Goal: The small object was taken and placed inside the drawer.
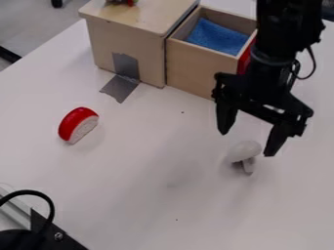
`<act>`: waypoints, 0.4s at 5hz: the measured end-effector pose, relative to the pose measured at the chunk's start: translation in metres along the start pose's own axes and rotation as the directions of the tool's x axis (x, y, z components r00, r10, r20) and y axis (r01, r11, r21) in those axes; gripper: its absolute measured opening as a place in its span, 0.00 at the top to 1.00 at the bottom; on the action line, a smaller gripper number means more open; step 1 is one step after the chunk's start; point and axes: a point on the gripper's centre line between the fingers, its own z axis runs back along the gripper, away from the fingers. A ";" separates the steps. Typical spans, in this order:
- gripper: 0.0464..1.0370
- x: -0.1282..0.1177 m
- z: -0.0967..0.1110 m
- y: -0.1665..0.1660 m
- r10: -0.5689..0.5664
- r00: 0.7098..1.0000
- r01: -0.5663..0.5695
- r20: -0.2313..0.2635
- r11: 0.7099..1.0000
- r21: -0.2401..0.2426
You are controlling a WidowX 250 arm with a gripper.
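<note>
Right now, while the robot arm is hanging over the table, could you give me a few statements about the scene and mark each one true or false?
1. The black gripper is open over the small white mushroom-shaped object. True.
2. The red and white half-round toy is inside the open wooden drawer. False: it is on the white table.
3. Something blue and flat lies in the drawer. True.
4. The grey tape is stuck only to the table. False: it runs up the side of the wooden cabinet too.
5. The mushroom-shaped object is outside the drawer. True.
</note>
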 end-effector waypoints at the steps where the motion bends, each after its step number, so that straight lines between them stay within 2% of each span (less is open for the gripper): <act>1: 0.04 0.003 -0.020 0.001 0.036 0.999 -0.036 -0.014 0.999 0.019; 2: 0.04 0.009 -0.033 0.000 0.035 0.999 -0.034 -0.024 0.999 0.034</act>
